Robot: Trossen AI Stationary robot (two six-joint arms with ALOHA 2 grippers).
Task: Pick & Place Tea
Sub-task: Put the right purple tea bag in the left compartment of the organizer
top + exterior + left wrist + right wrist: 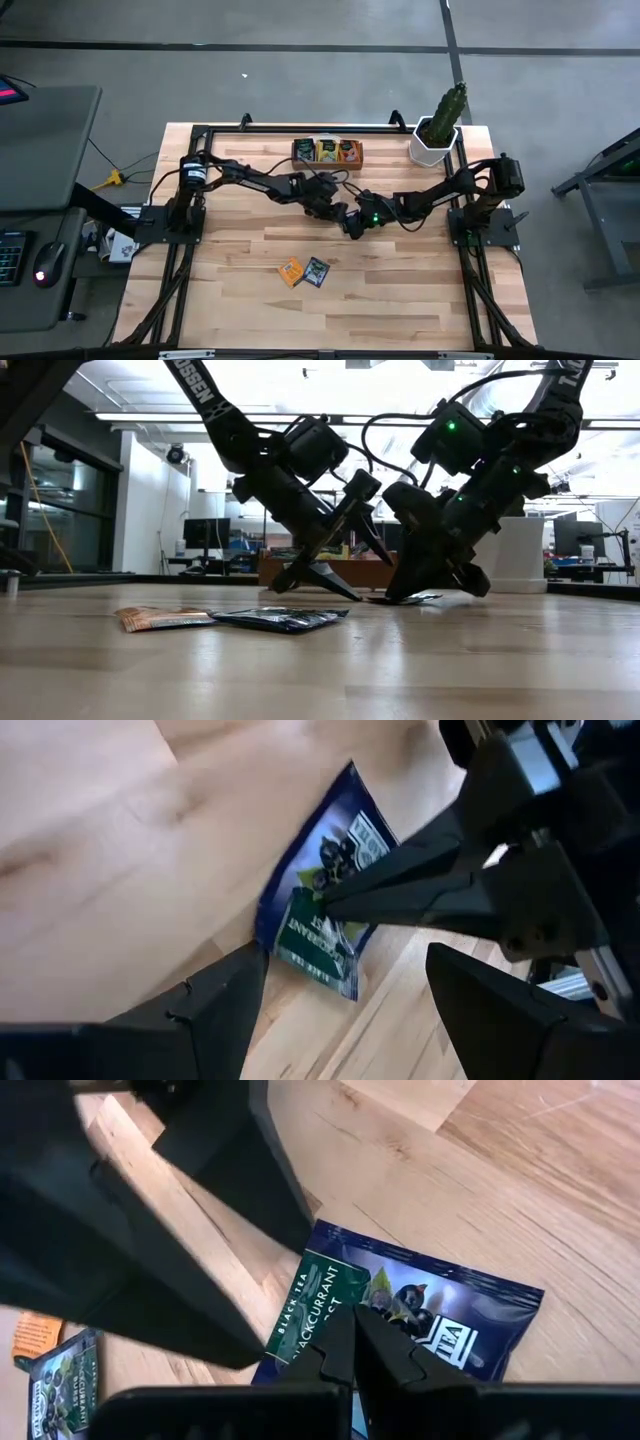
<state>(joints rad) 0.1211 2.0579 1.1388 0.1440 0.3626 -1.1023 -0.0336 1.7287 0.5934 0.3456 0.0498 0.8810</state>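
Pale wood bench (400, 300) under bright lab lighting, concrete floor around

Nearest the front edge: two loose sachets side by side, orange sachet (290, 271) touching dark sachet (317, 272), flat on the planks, well apart from both arms; seen in the low view as thin slivers lying level

Mid-bench, behind those: both arms meeting over a third pack, blue sachet (322, 890), flat on the wood, label up, reading blackcurrant black tea

Right claw (352, 1342) fully closed, tips pressed down on the label near the pack's middle; pinning it rather than lifting, by the look, though no pinch on an edge visible

Left claw (345, 1010) spread wide, fingers either side of the pack's near short edge, just beside it, not touching

Key relation: pack directly ahead of the left claw and between its open fingers, long axis running away from that claw, roughly along its line of approach; lettered end toward the left claw, far end under the right arm; both claws about equally near, right one already on it

Probable next need: left claw closing on the near edge while the right one holds it down

Farther back: tray (327, 151) with sachets in three compartments, then cactus pot (435, 140) at the right rear corner
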